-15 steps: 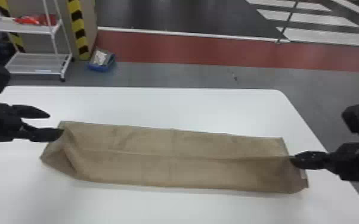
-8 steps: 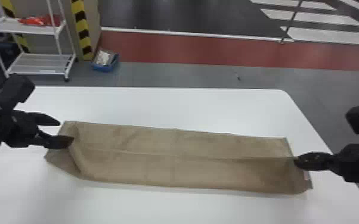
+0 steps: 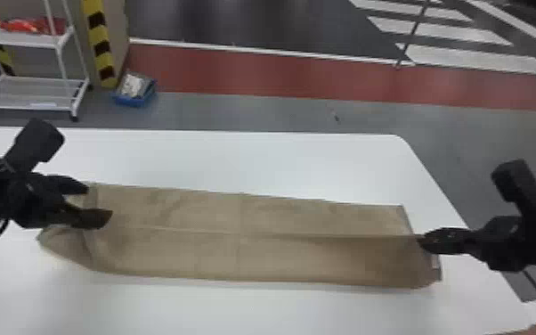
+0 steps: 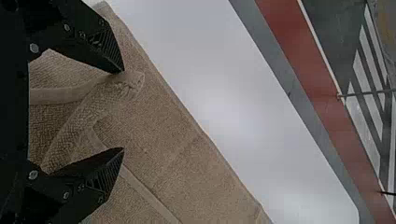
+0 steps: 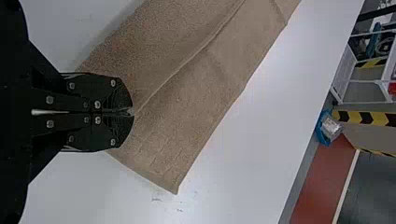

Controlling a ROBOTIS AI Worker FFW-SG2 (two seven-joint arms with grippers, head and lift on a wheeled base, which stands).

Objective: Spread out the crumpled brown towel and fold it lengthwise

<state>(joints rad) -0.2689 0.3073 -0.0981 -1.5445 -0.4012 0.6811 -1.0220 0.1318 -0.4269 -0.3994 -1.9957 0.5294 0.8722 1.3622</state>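
Note:
In the head view my left gripper (image 3: pixel 100 202) stands open over the left end of the brown towel (image 3: pixel 245 258), which lies as a long strip across the table. My right gripper (image 3: pixel 420 238) is shut on the towel's edge at its right end. From the left wrist, the left gripper (image 4: pixel 123 111) has its fingers wide apart, with a rumpled, curled corner of the towel (image 4: pixel 196 168) near the upper fingertip. Seen from the right wrist, the right gripper (image 5: pixel 132 112) pinches the towel (image 5: pixel 187 93) where a hem runs along its length.
The white table (image 3: pixel 253 156) extends behind and in front of the towel. Beyond it on the floor are a white shelf rack (image 3: pixel 31 91) and a blue bin (image 3: pixel 134 92) at the left.
My left gripper has moved right, from the towel's left edge to over its left end, and its wrist has turned. The right gripper has kept its hold with little motion.

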